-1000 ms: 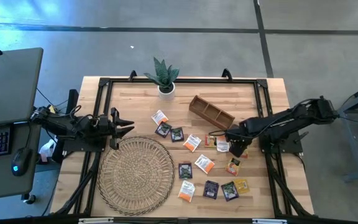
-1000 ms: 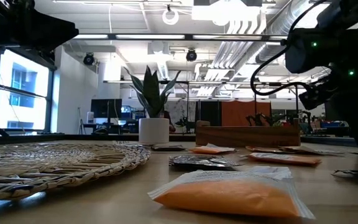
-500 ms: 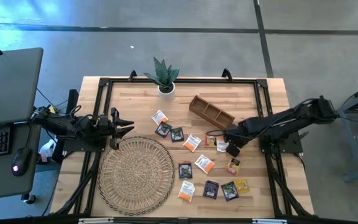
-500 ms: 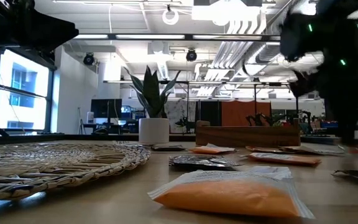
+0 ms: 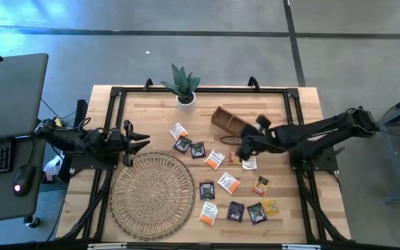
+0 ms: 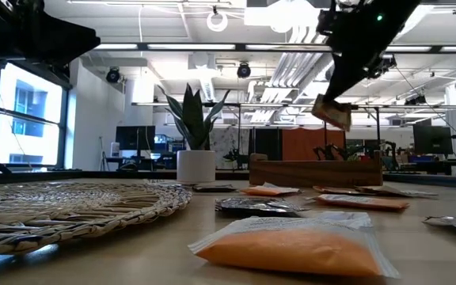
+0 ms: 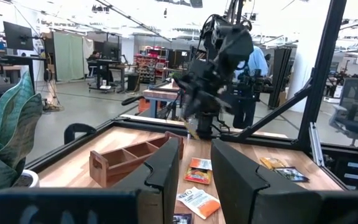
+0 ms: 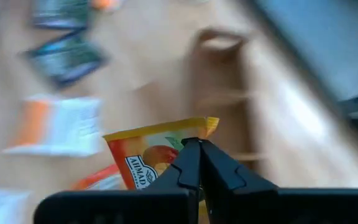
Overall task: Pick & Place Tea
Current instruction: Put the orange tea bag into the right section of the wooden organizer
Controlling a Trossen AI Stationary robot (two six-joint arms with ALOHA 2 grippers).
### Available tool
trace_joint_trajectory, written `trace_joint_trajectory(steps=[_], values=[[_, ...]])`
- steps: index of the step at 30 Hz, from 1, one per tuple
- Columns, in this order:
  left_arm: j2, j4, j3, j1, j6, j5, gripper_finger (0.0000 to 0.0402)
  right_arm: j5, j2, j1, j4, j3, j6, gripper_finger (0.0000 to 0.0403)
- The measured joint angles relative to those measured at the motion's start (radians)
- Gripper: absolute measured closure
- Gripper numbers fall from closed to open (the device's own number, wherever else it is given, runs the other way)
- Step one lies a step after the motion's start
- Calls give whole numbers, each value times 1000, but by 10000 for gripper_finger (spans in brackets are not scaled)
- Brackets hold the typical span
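right gripper (image 8: 194, 146) pinches a yellow tea bag (image 8: 157, 152), lifted near the wooden tray (image 5: 235, 123) at 1 o'clock. centre over one compartment, lower, then release.

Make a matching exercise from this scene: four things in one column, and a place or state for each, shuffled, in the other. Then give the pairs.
Things
1. right gripper
2. left gripper
3. wooden divided tray
4. potted plant

Places or states
A. at the table's far edge, upright
B. waiting beside the woven mat, holding nothing
C. lifted off the table, shut on a yellow-and-orange tea sachet
D. lying slantwise on the table, compartments seen empty

Pairs: 1-C, 2-B, 3-D, 4-A
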Motion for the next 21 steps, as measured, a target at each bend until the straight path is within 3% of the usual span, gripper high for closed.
trace_joint_trajectory(steps=[2,7,13,21], values=[[0,0,0,0,0,0,310,25,1,-37,-5,-2,2,399],[0,0,0,0,0,0,310,-31,53,-126,-25,-58,0,401],[0,0,0,0,0,1,310,34,110,-205,-50,-71,0,401],[0,0,0,0,0,1,310,16,145,-250,-115,-71,0,400]])
